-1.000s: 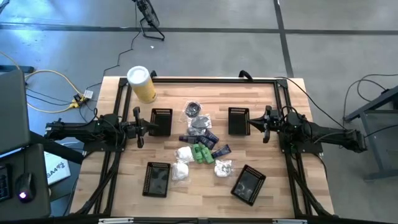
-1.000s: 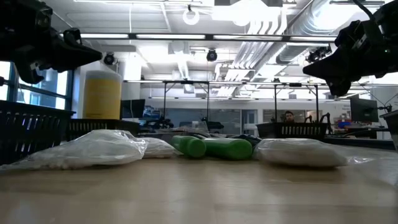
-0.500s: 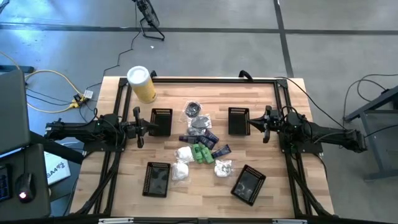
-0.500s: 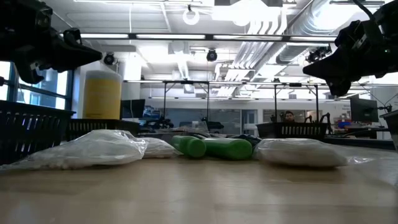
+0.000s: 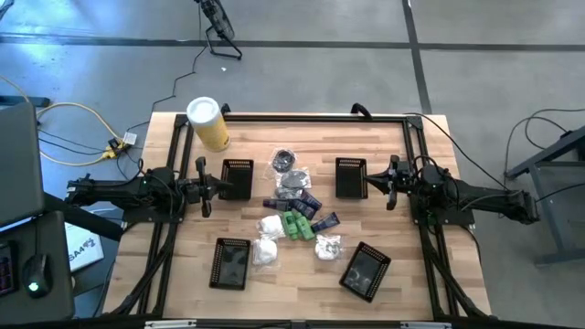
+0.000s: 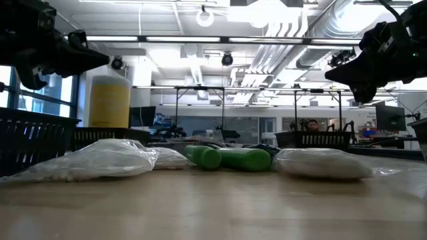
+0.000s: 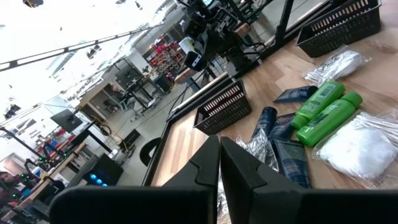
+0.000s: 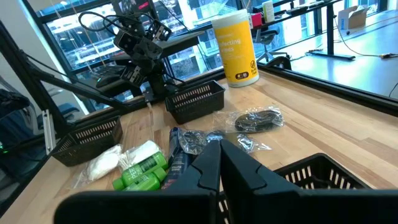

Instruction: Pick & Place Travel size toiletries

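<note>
Both arms parked, toiletries untouched in a tight heap.
Left tool (image 5: pixel 222 185) and right tool (image 5: pixel 370 185) closed, empty; reaching for the green bottles (image 5: pixel 296 226) risks snagging the overlapping packets (image 5: pixel 271 225).

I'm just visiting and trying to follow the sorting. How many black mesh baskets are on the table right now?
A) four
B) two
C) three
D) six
A: the overhead view shows four black mesh baskets, two toward the far side beside the arms and two nearer the front edge, around the toiletries piled in the middle.
</note>
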